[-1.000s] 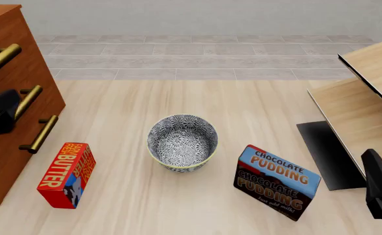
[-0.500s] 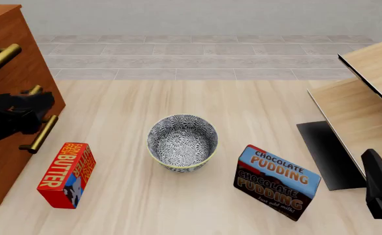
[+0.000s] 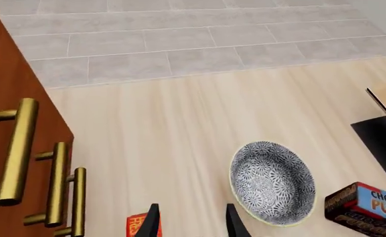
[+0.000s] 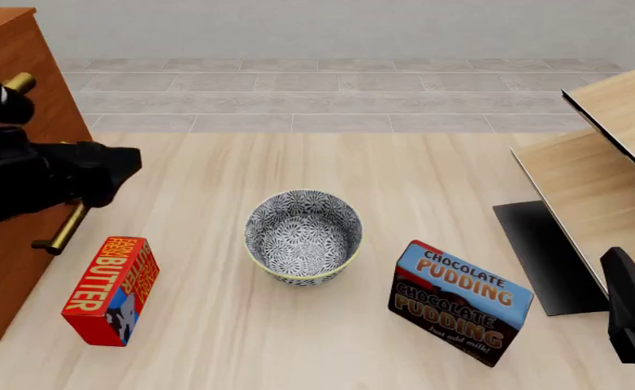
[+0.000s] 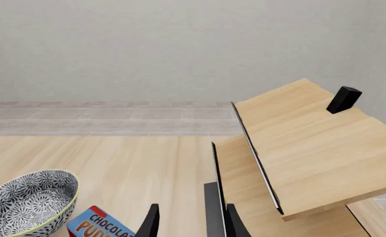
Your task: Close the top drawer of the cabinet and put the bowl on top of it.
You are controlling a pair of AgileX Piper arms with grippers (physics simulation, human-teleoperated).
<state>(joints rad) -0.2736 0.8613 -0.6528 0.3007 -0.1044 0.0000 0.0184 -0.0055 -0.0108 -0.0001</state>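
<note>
1. While the left gripper (image 4: 122, 166) hangs beside the cabinet (image 4: 14, 106), its fingers (image 3: 151, 223) are parted around nothing.
2. Its arm covers much of the top drawer (image 3: 11, 148).
3. Mid-table sits the bowl (image 4: 303, 236), between a butter box (image 4: 111, 290) and a pudding box (image 4: 460, 301).
4. Low at the near right, the right gripper (image 5: 189, 222) is likewise spread and empty.

One bowl (image 4: 303, 236) sits mid-frame in the front view. Two boxes flank it: one butter box (image 4: 111, 290) lower left, one chocolate pudding box (image 4: 460, 301) lower right. One cabinet (image 4: 8, 114) at the left edge carries three brass handles (image 3: 16, 151). Two grippers show.
</note>
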